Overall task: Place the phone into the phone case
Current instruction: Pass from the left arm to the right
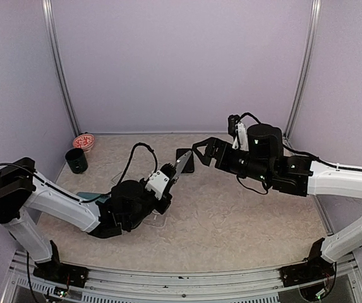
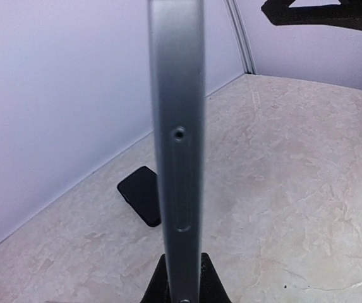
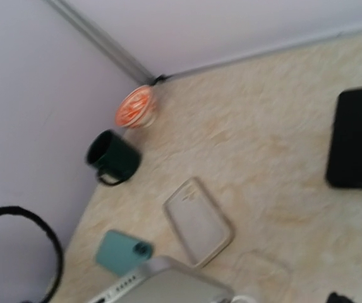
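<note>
The phone (image 2: 178, 139) is a silver slab seen edge-on, standing upright in my left gripper (image 2: 182, 281), which is shut on its lower end and holds it above the table. From above, the phone (image 1: 181, 166) points up toward my right gripper (image 1: 198, 154), which hangs open just right of its top end with nothing between the fingers. A clear phone case (image 3: 198, 221) lies flat on the table below, and a second clear case (image 3: 264, 274) lies beside it. A black case (image 2: 141, 194) lies flat further back.
A dark green mug (image 1: 76, 160) and a red-and-white bowl (image 1: 83, 142) stand at the back left corner. A teal phone-shaped item (image 3: 120, 251) lies near the left arm. Walls close the table on three sides.
</note>
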`<control>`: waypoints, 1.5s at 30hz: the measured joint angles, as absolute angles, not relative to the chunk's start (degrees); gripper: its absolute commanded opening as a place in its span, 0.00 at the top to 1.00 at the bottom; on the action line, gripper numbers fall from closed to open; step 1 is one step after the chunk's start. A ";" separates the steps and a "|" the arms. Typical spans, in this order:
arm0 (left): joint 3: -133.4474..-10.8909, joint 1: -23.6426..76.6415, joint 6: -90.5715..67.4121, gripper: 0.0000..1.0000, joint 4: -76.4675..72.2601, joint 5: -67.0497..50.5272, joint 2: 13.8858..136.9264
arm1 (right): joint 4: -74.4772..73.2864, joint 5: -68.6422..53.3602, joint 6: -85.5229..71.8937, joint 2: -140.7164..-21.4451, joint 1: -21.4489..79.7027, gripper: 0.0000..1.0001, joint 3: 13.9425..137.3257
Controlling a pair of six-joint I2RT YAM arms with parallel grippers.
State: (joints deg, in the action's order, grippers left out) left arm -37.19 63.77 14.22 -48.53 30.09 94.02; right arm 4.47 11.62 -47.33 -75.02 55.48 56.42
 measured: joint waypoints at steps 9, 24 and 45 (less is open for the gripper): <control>-36.88 67.64 33.15 1.00 -62.43 42.46 102.04 | 4.51 -1.52 -54.17 -76.77 53.34 0.00 56.42; -35.83 69.54 46.17 1.00 -74.48 50.02 105.23 | 7.94 -10.20 -62.43 -82.54 52.27 0.01 55.88; -37.85 71.42 56.86 1.00 -84.14 54.52 112.38 | 15.16 -15.22 -68.29 -87.94 51.31 0.25 55.64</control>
